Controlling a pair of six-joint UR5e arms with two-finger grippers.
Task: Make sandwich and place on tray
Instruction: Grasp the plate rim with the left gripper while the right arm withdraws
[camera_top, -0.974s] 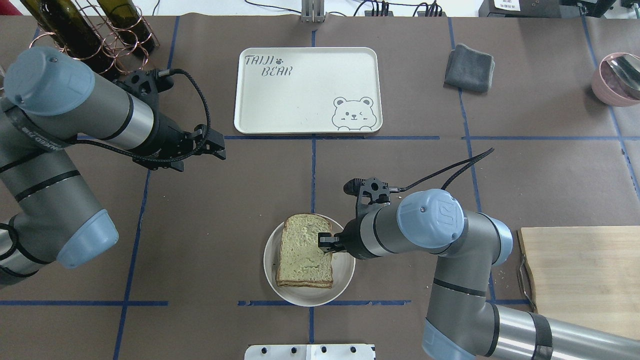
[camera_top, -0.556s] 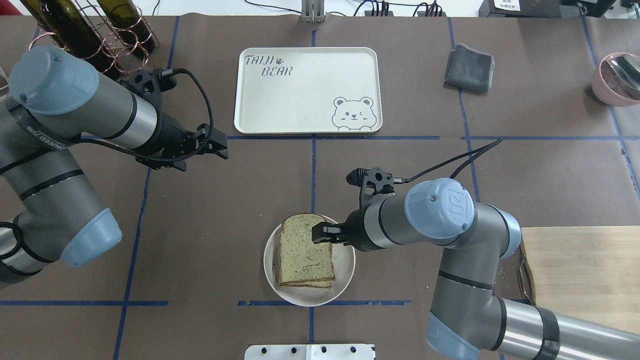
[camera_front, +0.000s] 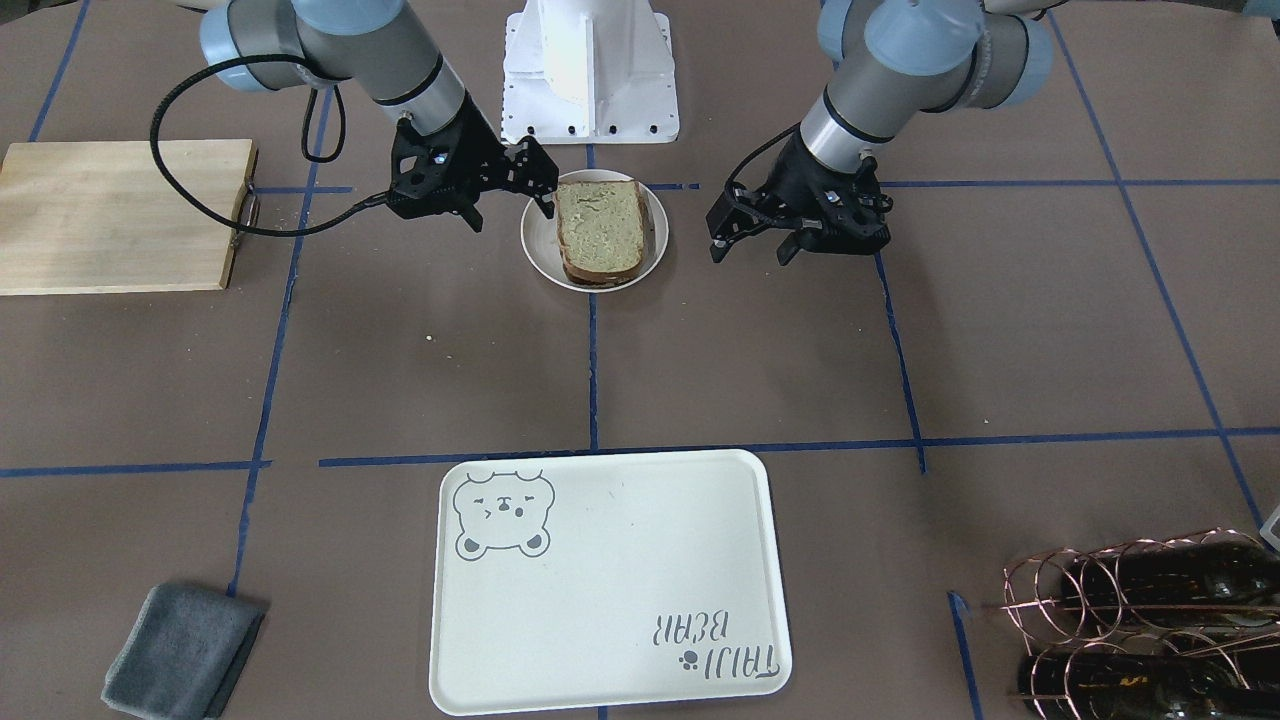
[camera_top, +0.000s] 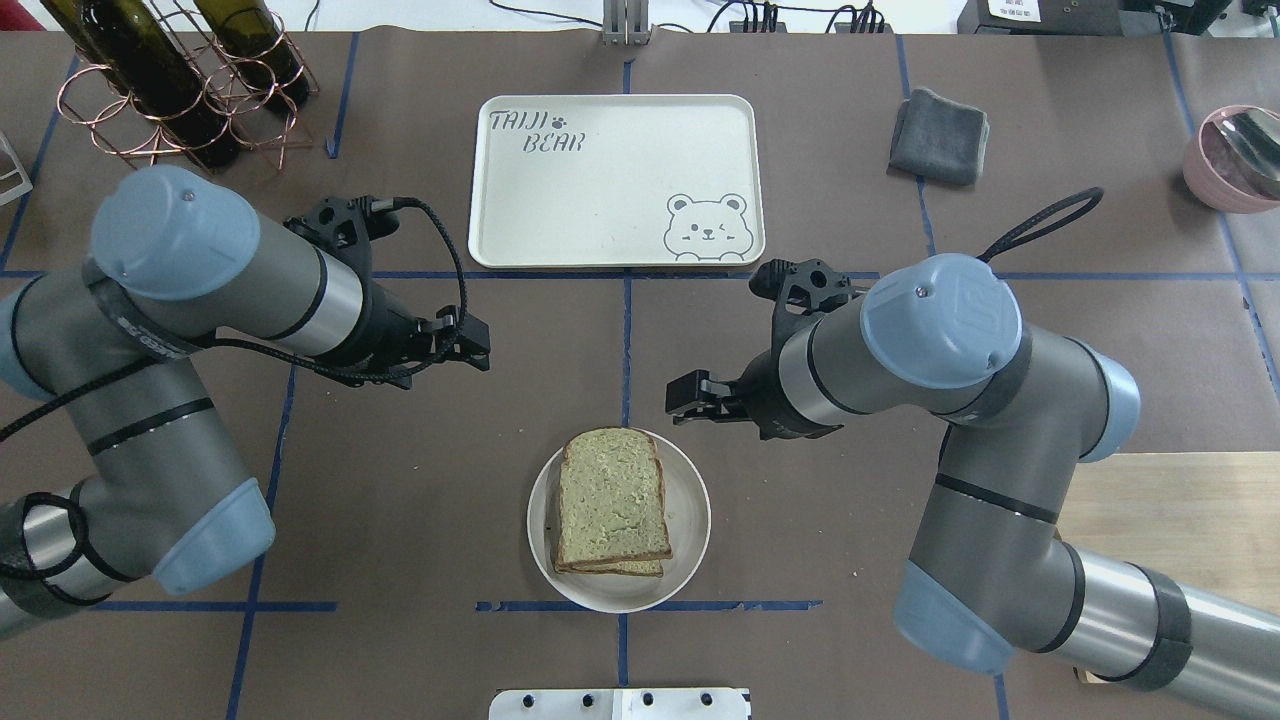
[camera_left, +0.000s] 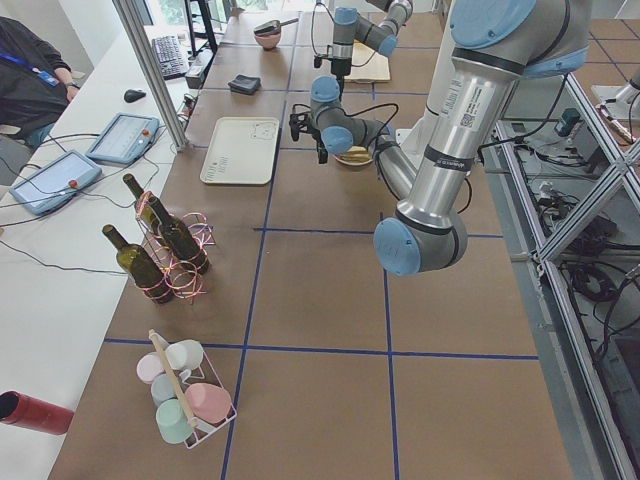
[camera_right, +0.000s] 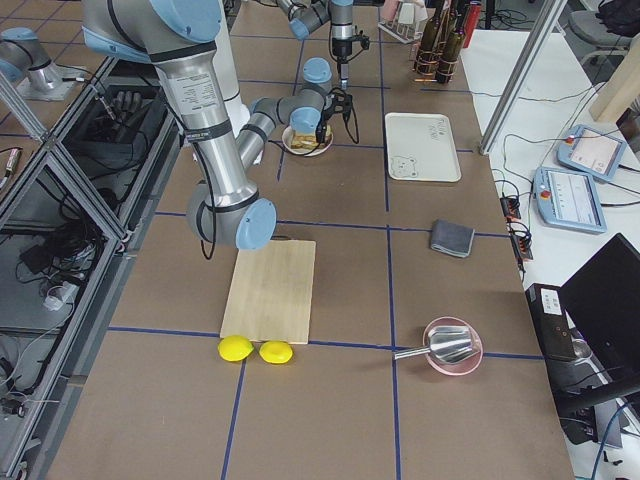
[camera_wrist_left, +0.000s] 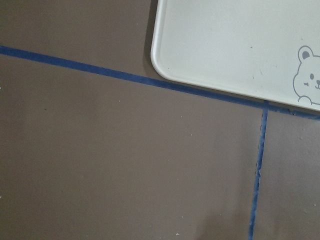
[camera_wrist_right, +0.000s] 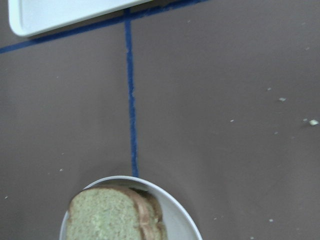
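The sandwich (camera_top: 612, 500) is two stacked bread slices on a small round white plate (camera_top: 692, 520), the top slice a little askew. No egg shows. The sandwich also shows in the front view (camera_front: 598, 228) and the right wrist view (camera_wrist_right: 107, 216). The bear tray (camera_top: 615, 180) lies empty at the far middle; it also shows in the front view (camera_front: 610, 580). My right gripper (camera_top: 682, 396) is open and empty, just beyond the plate's far right rim. My left gripper (camera_top: 478, 352) is open and empty, to the plate's far left, over bare table.
A wooden cutting board (camera_top: 1170, 540) lies at the near right. A grey cloth (camera_top: 938, 135) and a pink bowl (camera_top: 1235, 155) are at the far right. A wire rack of wine bottles (camera_top: 180, 80) stands at the far left. Two lemons (camera_right: 255, 350) lie beside the board.
My right gripper has left the top bread slice and drawn back, up and away past the plate's far right rim. My left arm has swung in toward the plate.
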